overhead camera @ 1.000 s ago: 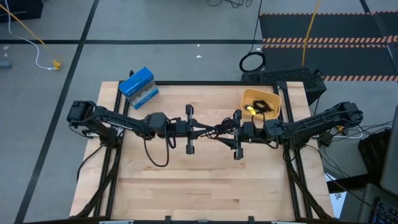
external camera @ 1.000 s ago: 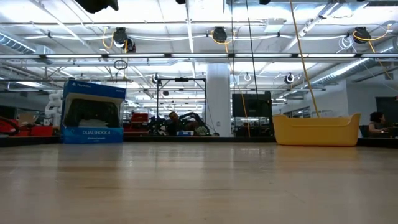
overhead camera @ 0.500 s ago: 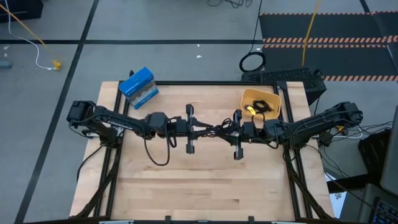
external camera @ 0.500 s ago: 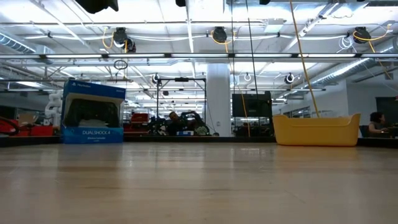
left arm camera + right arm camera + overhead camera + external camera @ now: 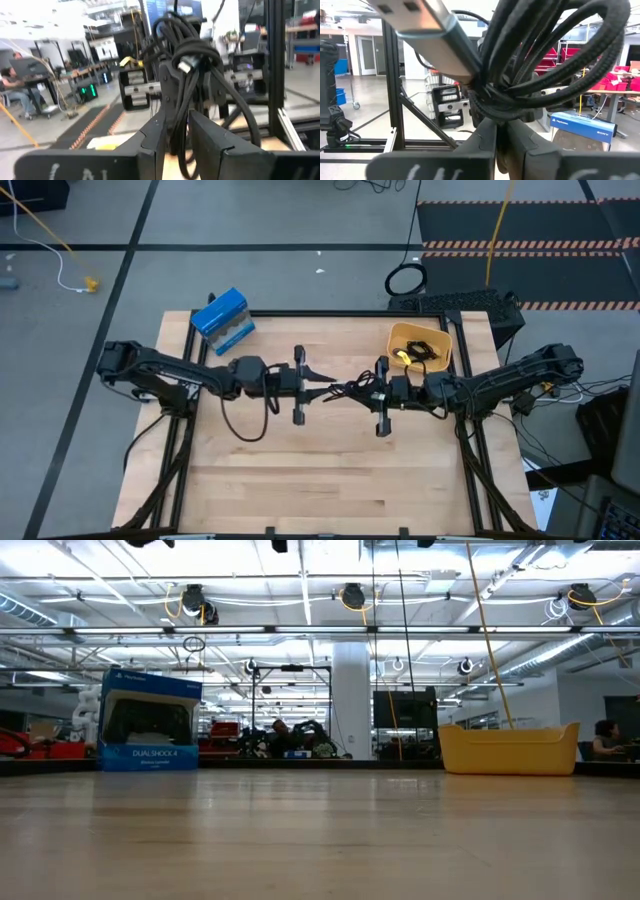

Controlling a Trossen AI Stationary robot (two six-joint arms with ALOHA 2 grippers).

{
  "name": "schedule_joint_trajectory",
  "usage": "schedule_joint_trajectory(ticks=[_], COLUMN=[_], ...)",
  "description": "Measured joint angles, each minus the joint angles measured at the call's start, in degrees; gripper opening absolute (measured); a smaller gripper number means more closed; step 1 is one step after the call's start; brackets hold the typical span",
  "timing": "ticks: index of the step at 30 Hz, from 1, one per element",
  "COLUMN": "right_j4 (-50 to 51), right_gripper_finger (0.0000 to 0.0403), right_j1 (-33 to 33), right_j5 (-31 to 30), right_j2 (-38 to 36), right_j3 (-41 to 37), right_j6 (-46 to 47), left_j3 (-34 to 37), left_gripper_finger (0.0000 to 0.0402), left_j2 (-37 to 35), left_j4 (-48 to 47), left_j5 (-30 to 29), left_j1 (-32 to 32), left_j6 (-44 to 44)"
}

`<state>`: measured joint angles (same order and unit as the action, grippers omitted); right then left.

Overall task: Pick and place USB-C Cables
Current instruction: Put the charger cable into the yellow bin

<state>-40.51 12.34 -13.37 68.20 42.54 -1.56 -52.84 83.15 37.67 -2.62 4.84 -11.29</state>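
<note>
Centre frame: you see a coiled black braided USB-C cable (image 5: 350,390) pinched by only the right tool (image 5: 362,391) above the wooden bench (image 5: 320,470). Other cables (image 5: 420,350) already lie in the yellow plastic bin (image 5: 437,334), upper right; this one remains to place.

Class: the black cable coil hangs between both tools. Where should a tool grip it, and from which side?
Probably the bunched strands of the black cable coil, not its jutting silver plug. Come level from either end, as the left tool and right tool did.
</note>
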Motion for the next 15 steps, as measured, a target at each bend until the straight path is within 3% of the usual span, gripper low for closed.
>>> schedule_joint_trajectory(ticks=[6, 15], right_j4=[0.02, 0.53], right_gripper_finger=[0.0003, 0.0004], right_j1=[0.00, 0.00], right_j5=[0.00, 0.02], right_j2=[-0.02, -0.06], right_j3=[0.00, -0.02], right_j6=[0.00, 0.02], left_j3=[0.02, 0.01], left_gripper_finger=[0.0086, 0.0086], left_j2=[-5.92, -12.69], left_j4=[-11.20, -20.28], left_j5=[0.67, 0.75], left_j1=[0.20, 0.96], left_j6=[0.27, 1.68])
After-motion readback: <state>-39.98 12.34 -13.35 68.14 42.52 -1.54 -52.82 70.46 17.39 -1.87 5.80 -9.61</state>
